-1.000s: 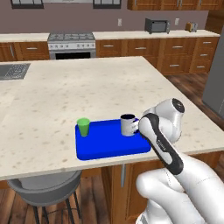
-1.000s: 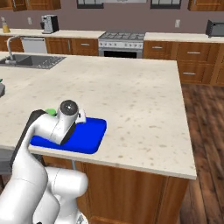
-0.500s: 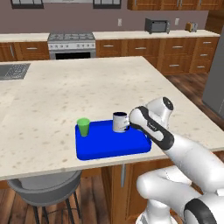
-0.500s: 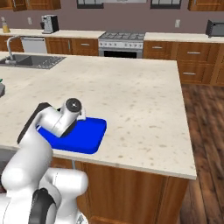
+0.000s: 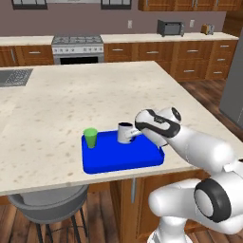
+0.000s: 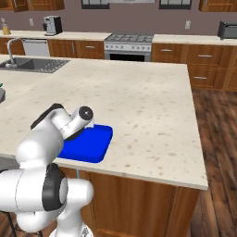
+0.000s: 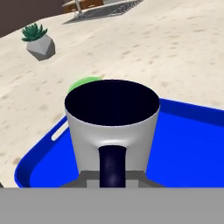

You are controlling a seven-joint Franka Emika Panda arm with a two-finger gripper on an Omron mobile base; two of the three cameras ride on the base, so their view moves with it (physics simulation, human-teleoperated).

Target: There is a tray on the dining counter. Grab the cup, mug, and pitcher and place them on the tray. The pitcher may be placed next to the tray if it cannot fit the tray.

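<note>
Where tray (image 5: 122,159) sits, mug (image 5: 125,133) against gripper (image 5: 137,132)

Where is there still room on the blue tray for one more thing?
The blue tray has a bare strip along its near edge, in front of the green cup and the mug. The back is crowded: cup at the left corner, mug in the middle, the tool at the mug's handle. The dining counter behind holds a potted plant.
</note>
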